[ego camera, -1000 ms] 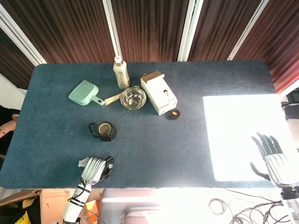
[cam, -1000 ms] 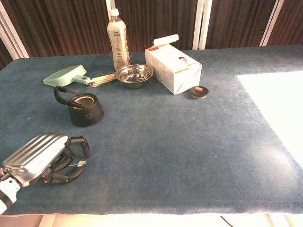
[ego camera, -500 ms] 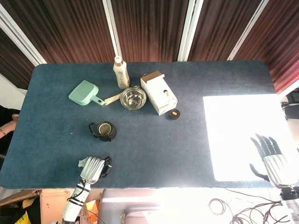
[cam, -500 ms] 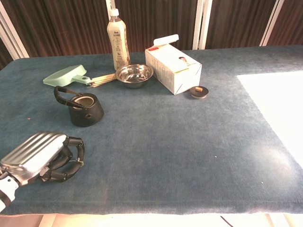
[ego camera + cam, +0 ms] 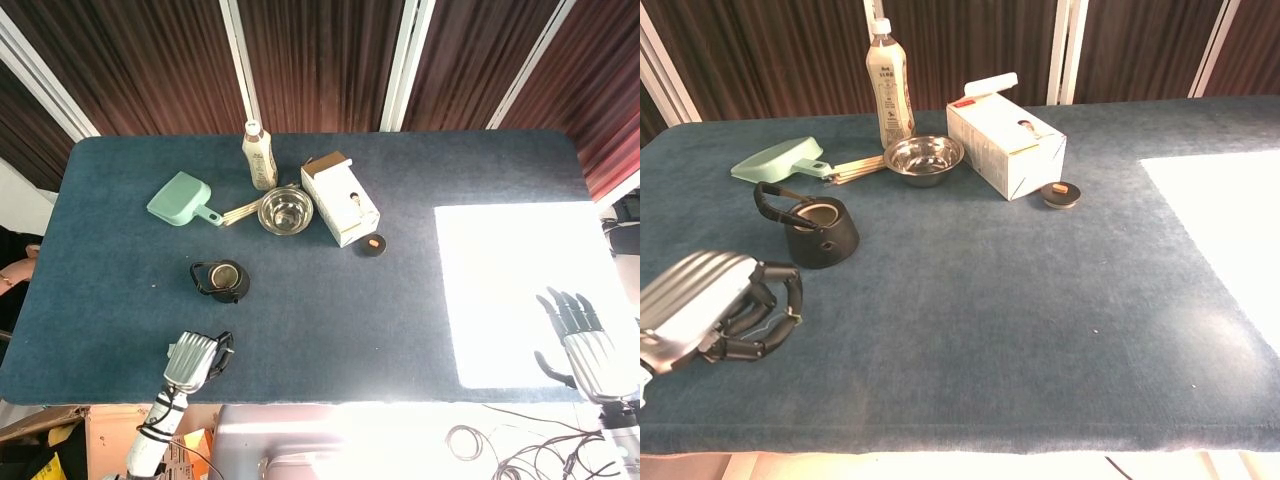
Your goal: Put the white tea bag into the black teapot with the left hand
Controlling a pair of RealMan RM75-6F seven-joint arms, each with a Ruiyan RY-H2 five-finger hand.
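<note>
The black teapot (image 5: pixel 222 280) (image 5: pixel 820 232) stands lidless on the blue table at the left, its handle tilted back. My left hand (image 5: pixel 195 358) (image 5: pixel 710 310) hovers near the table's front edge, in front of and to the left of the teapot. Its fingers are curled in around the string of the white tea bag (image 5: pixel 778 317), of which only a pale sliver and thread show. My right hand (image 5: pixel 580 335) is at the far right by the sunlit patch, fingers spread and holding nothing. The chest view does not show it.
Behind the teapot lie a green dustpan (image 5: pixel 780 160), a bundle of sticks (image 5: pixel 855 168), a steel bowl (image 5: pixel 924 158), a drink bottle (image 5: pixel 890 85) and a white carton (image 5: pixel 1005 148). A small round black lid (image 5: pixel 1061 194) sits by the carton. A bright patch of sunlight (image 5: pixel 520 290) covers the right side.
My left hand has lifted off the table with its fingers curled in and drifted left and slightly back toward me. The right hand has stayed put.
</note>
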